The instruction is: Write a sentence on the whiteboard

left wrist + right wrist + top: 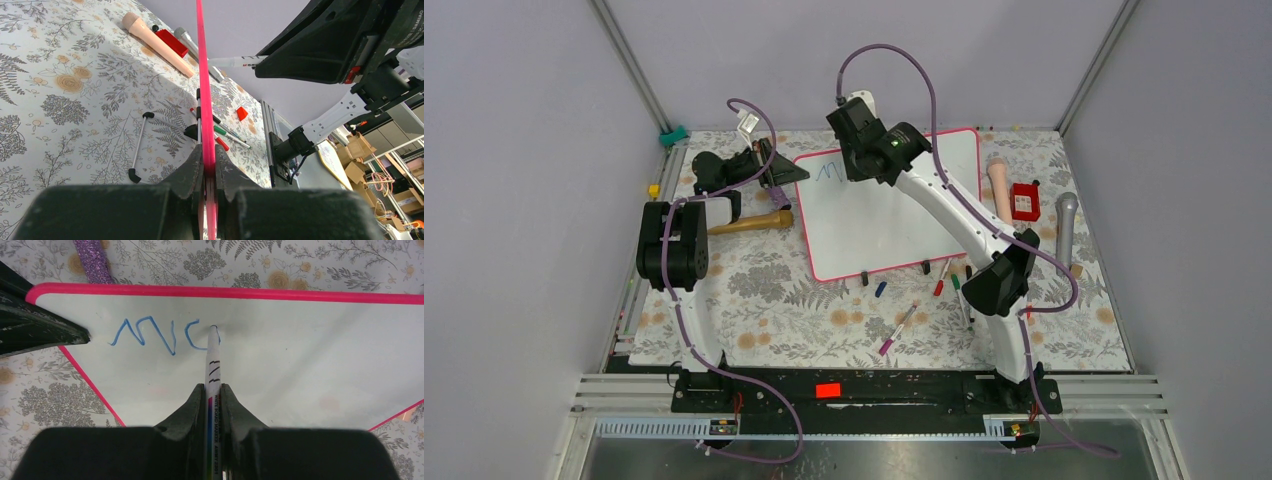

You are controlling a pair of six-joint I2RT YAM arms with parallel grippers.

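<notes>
Nearest the arm bases, loose pens lie on the flower-patterned desk (764, 300) — a pink-ended pen (898, 330) on its own, then a red pen (941, 280) and a green pen (955, 282) just beside the near edge of the whiteboard (894, 225). The whiteboard sits in the middle of the desk, turned a little, its pink rim all round. Left of it a gold microphone (749, 224) lies on the desk. Farther back, the left gripper (208, 165) is closed tight on the board's left rim, one finger on each face. The right gripper (213, 390) reaches over the far left part of the board, its jaws clamped on a white marker (213, 360) whose tip touches the surface. The sentence (150, 335) is only a few blue strokes near the far left corner — a zigzag, then a curve, with the marker tip at their right end. Off the board's far right edge lie a beige cylinder (1000, 190), a red box (1025, 201) and a grey rod (1065, 225)
</notes>
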